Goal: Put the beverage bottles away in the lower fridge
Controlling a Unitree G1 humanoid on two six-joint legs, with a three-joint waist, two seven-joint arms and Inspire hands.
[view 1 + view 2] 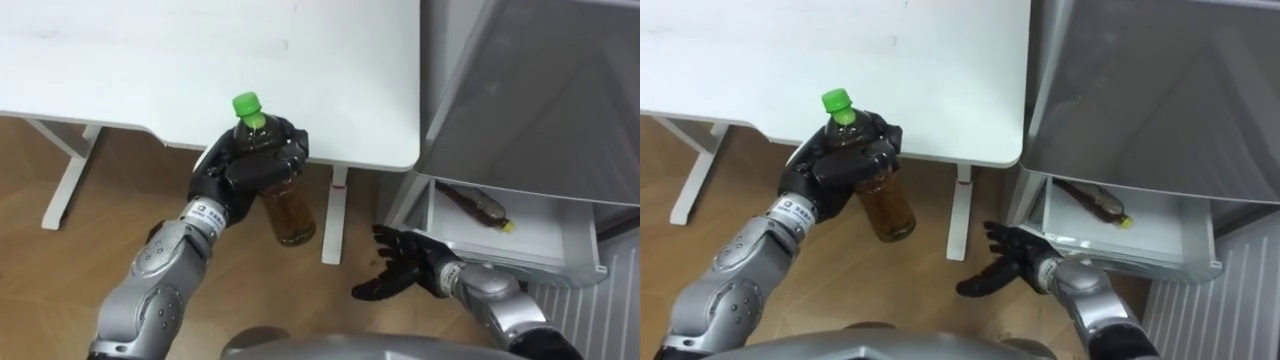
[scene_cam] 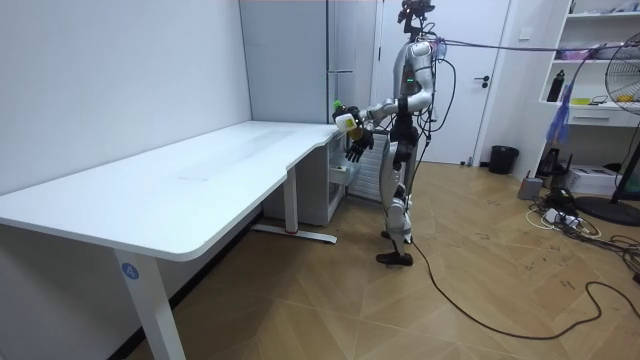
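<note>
A brown drink bottle (image 1: 287, 212) with a green cap (image 1: 247, 103) is held upright in my left hand (image 1: 252, 163), whose fingers are curled round its upper body, just off the near edge of the white table (image 1: 150, 60). My right hand (image 1: 408, 262) hangs open, lower down in front of the open lower fridge drawer (image 1: 560, 235). A second brown bottle (image 1: 478, 204) with a yellow cap lies on its side inside that drawer. In the room view I stand at the table's far end, beside the fridge (image 2: 340, 170), with the bottle (image 2: 342, 117) raised.
The fridge's grey upper door (image 1: 540, 90) fills the upper right. The table's white leg (image 1: 336, 215) stands to the right of the held bottle, and another leg (image 1: 70, 170) is at the left. Wooden floor lies below. A fan and shelves stand at the room view's right.
</note>
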